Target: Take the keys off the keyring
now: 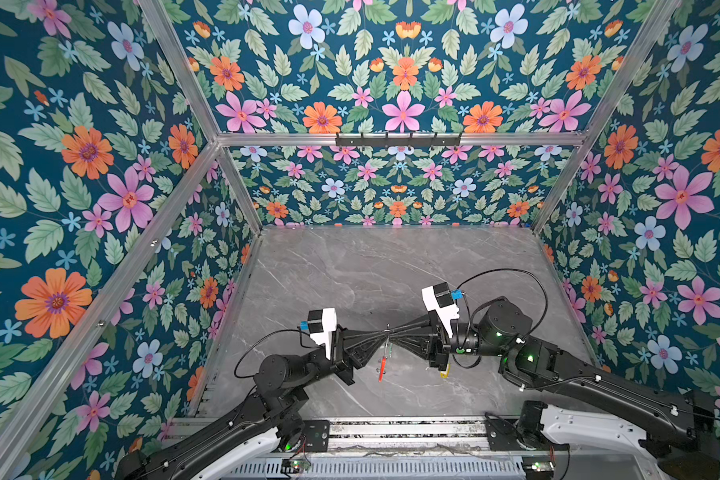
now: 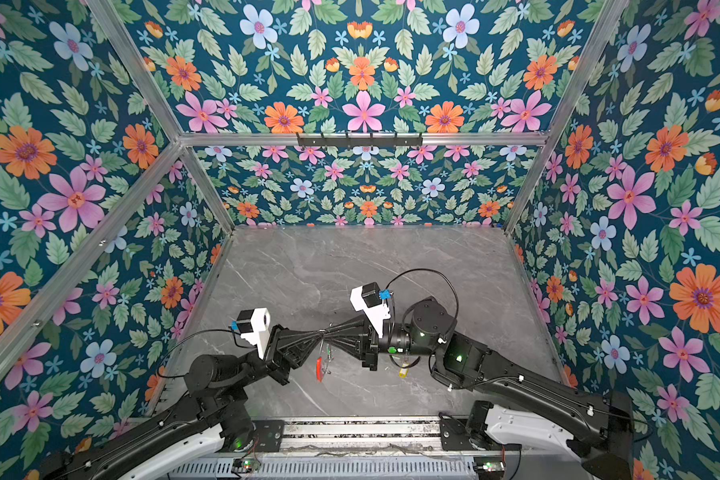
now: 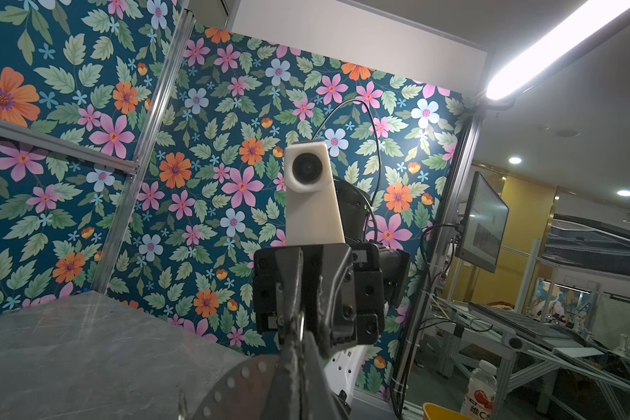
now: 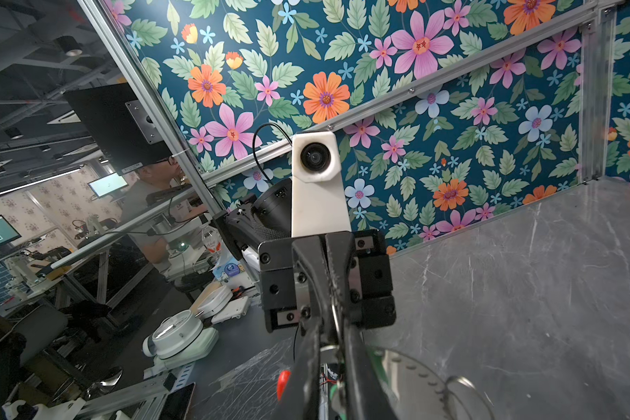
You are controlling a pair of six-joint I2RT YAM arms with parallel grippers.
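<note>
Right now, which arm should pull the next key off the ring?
Likely right. The left fingers are shut on the keyring, which hangs below them; the right fingers sit at its top rim, ready to pull.

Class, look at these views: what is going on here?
Two robot arms work on a keyring held up over the table. The left gripper is shut on its top edge, so it hangs down, red sleeve lowest. The right gripper meets it tip to tip there; its grip is unclear. A yellow-tagged key lies on the table under the right arm, apparently off.
</note>
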